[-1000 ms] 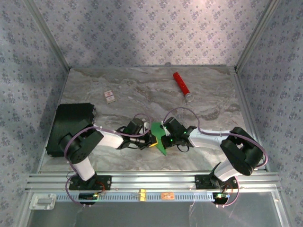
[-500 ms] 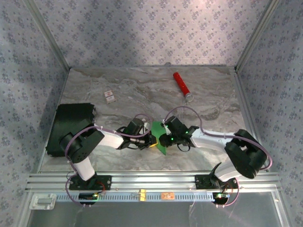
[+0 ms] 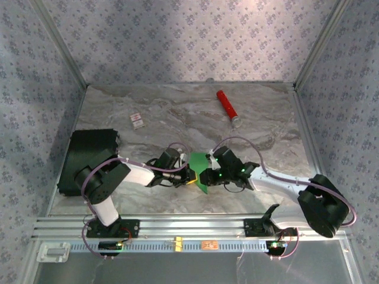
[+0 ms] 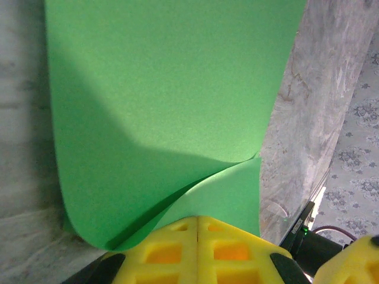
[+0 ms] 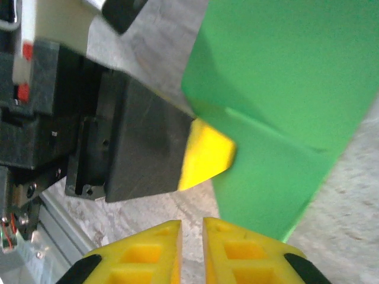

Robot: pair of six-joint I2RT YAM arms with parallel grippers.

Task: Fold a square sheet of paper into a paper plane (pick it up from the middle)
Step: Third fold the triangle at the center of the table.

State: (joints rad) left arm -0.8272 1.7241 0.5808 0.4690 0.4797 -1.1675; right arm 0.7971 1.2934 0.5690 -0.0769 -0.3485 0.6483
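The square sheet of paper (image 3: pixel 198 165) is bright green and folded over on itself, lying on the marble table near its front middle. My left gripper (image 3: pixel 190 175) is shut on the paper's lower edge. In the left wrist view the yellow pads (image 4: pixel 172 248) press together and the curled sheet (image 4: pixel 166 89) rises from them. My right gripper (image 3: pixel 208 177) sits just right of the paper. Its jaws (image 5: pixel 192 223) stand a narrow gap apart with only marble between them. The green sheet (image 5: pixel 284 89) and the left gripper's yellow fingertip (image 5: pixel 207 155) lie just ahead of them.
A red cylinder (image 3: pixel 227 107) lies at the back right. A small card (image 3: pixel 137 120) lies at the back left, and a black flat box (image 3: pixel 89 160) sits at the left edge. An aluminium rail (image 3: pixel 189 225) runs along the near edge, and patterned walls close in the table.
The right arm's elbow has swung out to the right and its wrist has shifted slightly right, away from the paper. The left arm and the paper have stayed put.
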